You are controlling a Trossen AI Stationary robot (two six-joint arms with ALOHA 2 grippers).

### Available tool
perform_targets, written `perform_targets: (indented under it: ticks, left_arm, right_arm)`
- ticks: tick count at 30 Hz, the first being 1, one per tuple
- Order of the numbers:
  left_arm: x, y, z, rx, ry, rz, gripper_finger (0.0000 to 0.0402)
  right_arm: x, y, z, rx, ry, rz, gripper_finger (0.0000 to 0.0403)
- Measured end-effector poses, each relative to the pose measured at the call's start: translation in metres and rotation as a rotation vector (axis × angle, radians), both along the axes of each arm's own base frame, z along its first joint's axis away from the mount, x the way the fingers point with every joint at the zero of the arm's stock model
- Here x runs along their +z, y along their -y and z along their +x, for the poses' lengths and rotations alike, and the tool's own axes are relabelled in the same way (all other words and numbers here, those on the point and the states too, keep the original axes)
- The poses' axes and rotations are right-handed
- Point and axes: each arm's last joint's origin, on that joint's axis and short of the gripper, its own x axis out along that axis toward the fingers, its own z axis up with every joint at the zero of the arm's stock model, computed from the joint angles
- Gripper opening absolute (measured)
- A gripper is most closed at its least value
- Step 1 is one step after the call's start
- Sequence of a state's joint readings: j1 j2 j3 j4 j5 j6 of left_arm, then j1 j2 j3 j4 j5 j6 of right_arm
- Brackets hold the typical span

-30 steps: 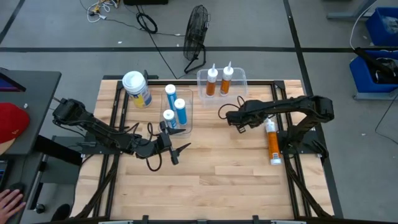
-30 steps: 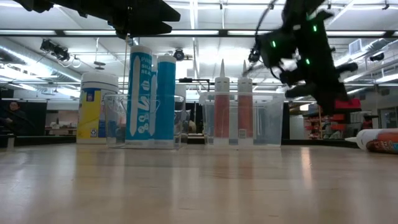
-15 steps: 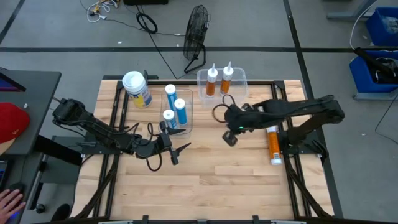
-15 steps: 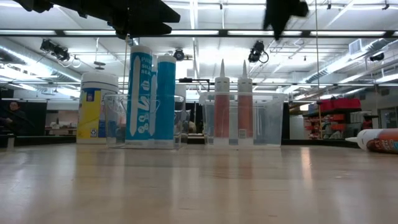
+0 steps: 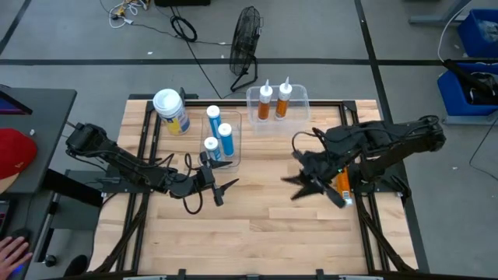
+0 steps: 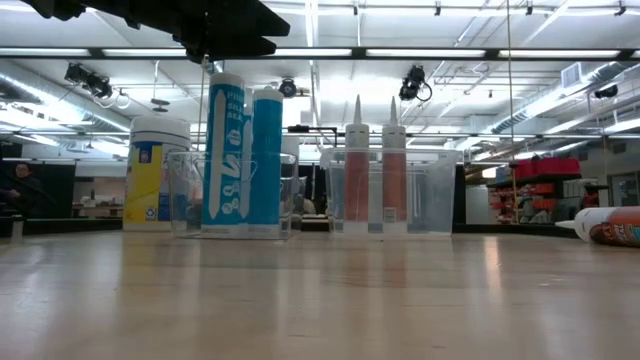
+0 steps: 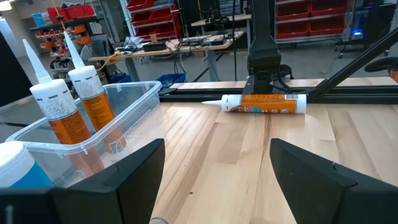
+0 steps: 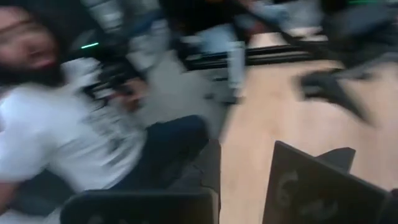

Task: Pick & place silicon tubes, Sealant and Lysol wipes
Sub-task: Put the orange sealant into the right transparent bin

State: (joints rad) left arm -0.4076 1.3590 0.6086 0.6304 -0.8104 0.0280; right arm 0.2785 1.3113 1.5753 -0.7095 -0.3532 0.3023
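The Lysol wipes canister stands upright at the table's far left. Beside it, three blue silicon tubes stand in a clear bin. Two orange sealant tubes stand in another clear bin at the far middle. A third sealant tube lies on its side at the right. My left gripper hovers open, level, near the blue tubes' bin. My right gripper is raised high left of the lying tube, shut and holding nothing.
A floor fan stands beyond the far edge. A person sits at the table's left, with a red cap and a hand in view. Bare wood spans the table's near half.
My right gripper has risen steeply, leaving the low view through its top. It has swung from near the lying tube's cap toward the table's near edge, rolling and tipping as it went. The lying sealant tube has stayed on the table.
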Motion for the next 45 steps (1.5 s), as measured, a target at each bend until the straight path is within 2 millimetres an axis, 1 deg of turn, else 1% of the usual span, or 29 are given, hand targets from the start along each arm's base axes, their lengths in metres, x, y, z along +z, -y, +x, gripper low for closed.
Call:
perform_targets:
  ticks: [2,4,8,11,16,22,24,25,29,33,37,39,41,45]
  left_arm:
    - [0.000,0.000,0.000,0.000,0.000,0.000,0.0293]
    - [0.000,0.000,0.000,0.000,-0.001,0.000,0.0293]
    - [0.000,0.000,0.000,0.001,0.001,-0.006,0.0293]
    - [0.000,0.000,0.000,0.001,0.002,-0.011,0.0293]
    - [-0.001,0.000,0.000,0.001,0.000,-0.012,0.0293]
    - [-0.001,0.000,0.000,0.002,0.000,-0.012,0.0293]
    - [-0.001,0.000,0.000,0.002,0.000,-0.012,0.0293]
    - [-0.001,0.000,0.000,0.002,0.000,-0.012,0.0293]
    - [-0.001,0.000,0.000,0.002,0.000,-0.012,0.0293]
    - [-0.001,0.000,0.000,0.002,0.000,-0.012,0.0293]
    - [-0.001,0.000,0.000,0.002,0.000,-0.012,0.0293]
    - [-0.001,0.000,0.000,0.002,0.000,-0.012,0.0293]
    - [-0.001,0.000,0.000,0.002,0.000,-0.012,0.0293]
    - [0.000,0.000,0.000,0.002,0.001,-0.012,0.0293]
  right_arm:
    - [0.003,-0.004,-0.001,0.113,0.035,0.022,0.0000]
    - [0.004,-0.007,-0.001,0.192,0.067,0.032,0.0000]
    - [0.006,-0.008,0.000,0.252,0.117,0.020,0.0000]
    - [0.007,-0.008,0.000,0.271,0.147,0.005,0.0000]
    - [0.006,-0.008,0.000,0.273,0.142,0.010,0.0000]
    - [0.005,-0.007,0.000,0.237,0.130,-0.006,0.0000]
    - [0.003,-0.005,0.001,0.164,0.103,-0.032,0.0000]
    - [0.001,-0.004,0.001,0.100,0.076,-0.053,0.0000]
    - [-0.014,0.012,-0.002,-0.292,-0.119,-0.161,0.0000]
    - [-0.033,0.035,-0.015,-0.721,-0.373,-0.246,0.0000]
    - [-0.048,0.053,-0.028,-1.041,-0.602,-0.233,0.0000]
    - [-0.056,0.059,-0.033,-1.139,-0.694,-0.217,0.0004]
    - [-0.067,0.063,-0.035,-1.192,-0.775,-0.221,0.0016]
    - [-0.094,0.071,-0.033,-1.240,-0.891,-0.223,0.0061]
